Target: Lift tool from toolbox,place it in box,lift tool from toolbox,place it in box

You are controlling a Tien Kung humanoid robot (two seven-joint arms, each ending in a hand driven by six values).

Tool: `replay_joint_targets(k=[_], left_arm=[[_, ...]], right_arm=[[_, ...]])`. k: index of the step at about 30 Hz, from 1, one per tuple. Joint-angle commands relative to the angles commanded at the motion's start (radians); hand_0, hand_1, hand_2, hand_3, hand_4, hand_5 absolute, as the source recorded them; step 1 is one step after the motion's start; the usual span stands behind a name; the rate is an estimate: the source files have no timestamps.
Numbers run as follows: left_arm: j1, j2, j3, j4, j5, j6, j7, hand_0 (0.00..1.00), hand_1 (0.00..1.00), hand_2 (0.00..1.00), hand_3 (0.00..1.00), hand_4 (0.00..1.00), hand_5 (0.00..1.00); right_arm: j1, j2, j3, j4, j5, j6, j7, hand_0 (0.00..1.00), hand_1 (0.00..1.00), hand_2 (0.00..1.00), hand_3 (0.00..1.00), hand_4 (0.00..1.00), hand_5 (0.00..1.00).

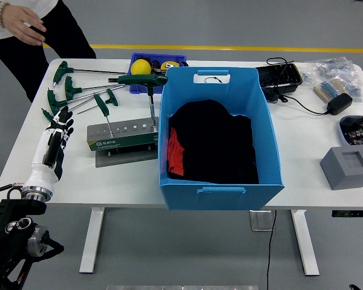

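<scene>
Green-handled T wrenches (85, 90) lie on the white table (302, 151) beside the grey tool stand (122, 136); two stand upright in it, the larger one (146, 81) at its right end. The blue box (218, 139), just right of the stand, holds dark cloth. The left hand (55, 138) rests flat near the table's left edge, fingers relaxed, holding nothing. A person's hand (25, 27) hovers at the far left corner.

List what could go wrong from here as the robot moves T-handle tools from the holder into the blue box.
1. The left hand rests among loose T-handle wrenches; reaching may scatter them.
2. Two wrenches still stand in the grey tool holder, one close to the blue box wall, so lifting it could snag the rim.
3. A person's hand hovers near the table's far corner.
</scene>
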Motion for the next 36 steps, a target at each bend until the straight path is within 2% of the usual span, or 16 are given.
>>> replay_joint_targets(k=[14, 15, 20, 22, 26, 27, 32, 33, 36], left_arm=[[0.004, 0.002, 0.001, -0.003, 0.024, -0.003, 0.008, 0.976, 0.998, 0.998, 0.998, 0.885, 0.949], [0.004, 0.003, 0.001, -0.005, 0.03, -0.002, 0.008, 0.977, 0.998, 0.998, 0.998, 0.899, 0.907], [0.001, 0.007, -0.002, -0.012, 0.072, -0.004, 0.005, 0.977, 0.998, 0.998, 0.998, 0.899, 0.907], [-0.001, 0.009, -0.003, -0.016, 0.094, -0.004, 0.005, 0.977, 0.998, 0.998, 0.998, 0.922, 0.872], [-0.009, 0.014, -0.012, -0.031, 0.185, 0.001, 0.009, 0.977, 0.998, 0.998, 0.998, 0.922, 0.872], [-0.012, 0.015, -0.015, -0.034, 0.209, 0.003, 0.01, 0.992, 0.998, 0.998, 0.998, 0.995, 0.807], [-0.037, 0.019, -0.026, -0.07, 0.323, 0.014, 0.022, 0.992, 0.998, 0.998, 0.998, 0.995, 0.807], [-0.041, 0.021, -0.026, -0.075, 0.345, 0.015, 0.024, 0.998, 0.998, 0.998, 0.998, 0.998, 0.767], [-0.083, 0.04, -0.015, -0.113, 0.46, 0.023, 0.045, 0.998, 0.998, 0.998, 0.998, 0.998, 0.767]], right_arm=[[-0.006, 0.0, 0.012, -0.001, -0.019, 0.0, -0.005, 0.646, 0.632, 0.693, 0.55, 0.78, 0.674], [-0.006, 0.0, 0.013, -0.001, -0.02, 0.0, -0.005, 0.645, 0.632, 0.694, 0.55, 0.78, 0.674], [-0.006, -0.001, 0.012, -0.001, -0.017, 0.0, -0.004, 0.645, 0.632, 0.694, 0.55, 0.78, 0.674], [-0.006, -0.001, 0.01, -0.002, -0.013, 0.0, -0.003, 0.646, 0.632, 0.693, 0.55, 0.78, 0.674], [-0.004, -0.001, 0.007, -0.002, -0.004, 0.0, -0.001, 0.646, 0.632, 0.693, 0.55, 0.78, 0.674], [-0.004, 0.0, 0.006, -0.002, -0.002, 0.0, -0.001, 0.646, 0.632, 0.694, 0.549, 0.78, 0.674], [-0.002, 0.0, 0.007, -0.001, -0.003, 0.0, -0.001, 0.646, 0.632, 0.694, 0.549, 0.78, 0.674], [-0.002, 0.0, 0.007, -0.001, -0.002, 0.0, -0.001, 0.646, 0.632, 0.694, 0.549, 0.781, 0.674], [-0.001, 0.0, 0.007, -0.001, -0.005, 0.0, -0.002, 0.646, 0.632, 0.694, 0.549, 0.781, 0.674]])
